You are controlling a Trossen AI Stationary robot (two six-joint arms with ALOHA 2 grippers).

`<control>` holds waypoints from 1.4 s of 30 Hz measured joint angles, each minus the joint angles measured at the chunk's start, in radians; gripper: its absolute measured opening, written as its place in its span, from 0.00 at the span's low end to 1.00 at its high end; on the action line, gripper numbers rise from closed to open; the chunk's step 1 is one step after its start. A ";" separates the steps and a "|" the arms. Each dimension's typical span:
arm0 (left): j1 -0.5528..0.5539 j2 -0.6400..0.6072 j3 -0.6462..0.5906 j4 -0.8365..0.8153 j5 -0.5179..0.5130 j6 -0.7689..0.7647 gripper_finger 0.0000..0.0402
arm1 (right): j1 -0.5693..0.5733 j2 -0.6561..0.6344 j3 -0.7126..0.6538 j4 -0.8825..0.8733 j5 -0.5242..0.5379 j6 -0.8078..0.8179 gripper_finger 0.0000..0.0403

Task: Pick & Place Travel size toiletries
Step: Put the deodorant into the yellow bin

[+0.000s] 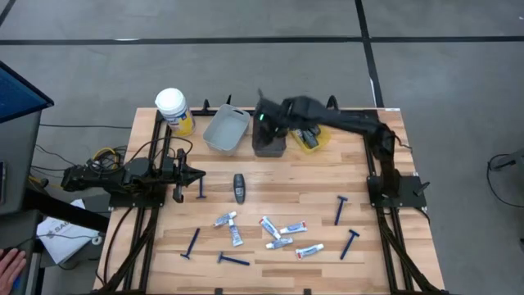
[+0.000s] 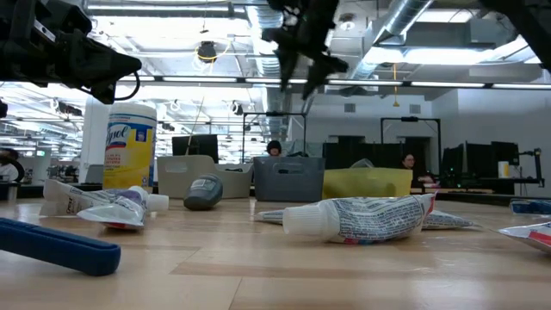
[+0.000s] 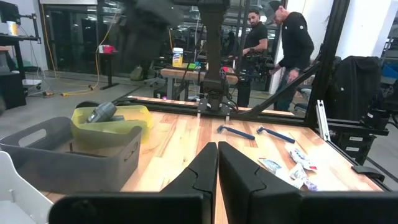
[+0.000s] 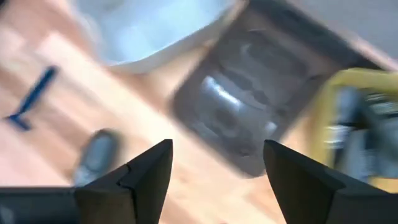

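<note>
Several white tubes (image 1: 270,229) lie flat in the near middle of the table, with several blue razors (image 1: 341,209) around them. A dark grey oval bottle (image 1: 238,188) lies by itself toward the middle; more bottles lie in the yellow bin (image 1: 315,140). My right gripper (image 4: 217,168) is open and empty, hovering above the dark bin (image 4: 242,118), and it shows high up in the low view (image 2: 306,43). My left gripper (image 1: 201,174) is shut and empty, held above the table's left side beside a razor (image 1: 201,188).
Along the far edge stand the white-lidded yellow jar (image 1: 174,111), the light grey bin (image 1: 227,129), the dark bin (image 1: 268,144) and the yellow bin. Bare wood lies between the bins and the scattered items. People stand in the room beyond the table (image 3: 292,43).
</note>
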 joint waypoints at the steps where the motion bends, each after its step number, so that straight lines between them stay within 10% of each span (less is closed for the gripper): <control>1: 0.000 0.000 0.000 0.000 0.000 0.000 0.02 | 0.029 0.002 -0.004 0.020 0.011 0.023 0.61; 18: 0.000 0.000 0.000 0.000 0.000 0.000 0.02 | 0.251 0.002 -0.042 0.209 0.175 0.297 0.74; 42: 0.000 0.000 -0.001 0.005 -0.001 0.000 0.02 | 0.304 0.304 -0.041 0.461 0.124 0.349 0.74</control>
